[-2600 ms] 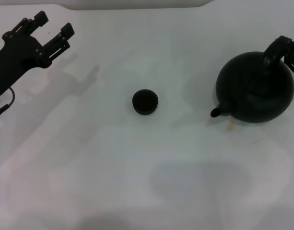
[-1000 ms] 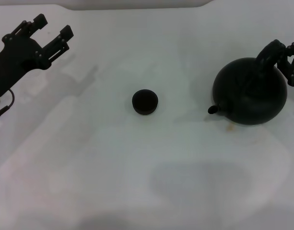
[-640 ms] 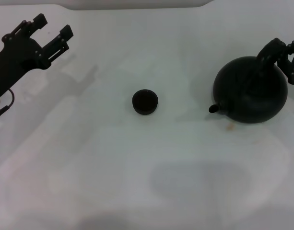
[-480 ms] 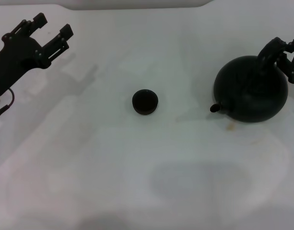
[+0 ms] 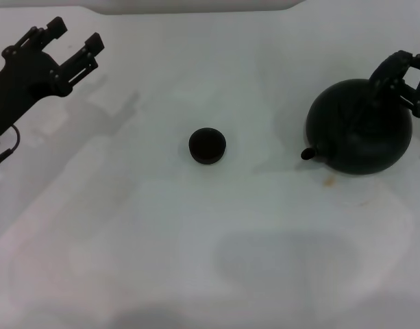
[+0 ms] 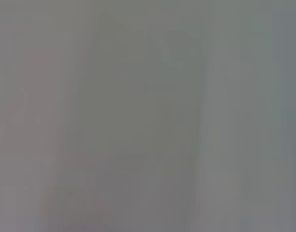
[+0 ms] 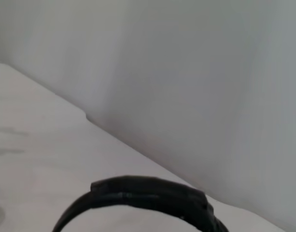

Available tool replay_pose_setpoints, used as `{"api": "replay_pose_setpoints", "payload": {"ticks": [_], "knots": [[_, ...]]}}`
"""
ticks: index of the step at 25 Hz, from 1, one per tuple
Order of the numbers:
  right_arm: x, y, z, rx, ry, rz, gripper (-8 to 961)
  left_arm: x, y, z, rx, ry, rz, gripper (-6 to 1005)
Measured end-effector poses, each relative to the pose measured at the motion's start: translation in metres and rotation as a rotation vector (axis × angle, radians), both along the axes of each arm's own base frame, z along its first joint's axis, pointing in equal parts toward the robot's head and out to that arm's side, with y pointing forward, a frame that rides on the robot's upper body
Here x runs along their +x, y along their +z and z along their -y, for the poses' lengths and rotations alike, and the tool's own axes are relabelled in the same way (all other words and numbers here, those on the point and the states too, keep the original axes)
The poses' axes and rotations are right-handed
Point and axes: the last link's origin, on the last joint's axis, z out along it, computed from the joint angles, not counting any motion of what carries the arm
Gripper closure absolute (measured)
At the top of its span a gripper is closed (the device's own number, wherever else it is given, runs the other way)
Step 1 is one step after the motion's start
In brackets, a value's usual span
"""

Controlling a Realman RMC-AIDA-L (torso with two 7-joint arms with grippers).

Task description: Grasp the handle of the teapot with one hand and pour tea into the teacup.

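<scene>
The teapot [image 5: 359,130] is a large round black pot at the right of the table, its spout [image 5: 307,154] pointing left toward the teacup. My right gripper [image 5: 400,77] is over the pot's top right, opening on the handle of the teapot, which shows as a black arch in the right wrist view [image 7: 148,193]. The teacup [image 5: 207,146] is small, round and dark, and stands alone at the middle of the table, well left of the spout. No tea is visible. My left gripper [image 5: 76,38] is open and empty at the far left.
The white table [image 5: 196,240] has a small brownish stain [image 5: 328,181] just in front of the teapot. A pale wall [image 7: 196,72] rises behind the table. The left wrist view shows only a blank grey surface.
The teapot and my right gripper shifted a little left and down together. The spout has turned slightly. The teacup and left arm have not moved.
</scene>
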Motion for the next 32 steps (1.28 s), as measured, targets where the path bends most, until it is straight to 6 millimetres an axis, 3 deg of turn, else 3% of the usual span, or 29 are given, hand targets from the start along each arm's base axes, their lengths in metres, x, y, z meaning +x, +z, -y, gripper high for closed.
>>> {"api": "replay_pose_setpoints", "payload": {"ticks": [13, 23, 32], "knots": [[-0.002, 0.000, 0.002, -0.015, -0.016, -0.049, 116, -0.001, 0.001, 0.000, 0.003, 0.003, -0.003, 231], [0.007, 0.010, 0.010, 0.034, -0.051, -0.067, 73, -0.003, 0.004, -0.001, 0.013, 0.011, -0.004, 232], [0.029, 0.042, 0.034, 0.152, -0.108, -0.141, 74, -0.011, 0.008, 0.002, 0.037, 0.037, -0.006, 231]]}}
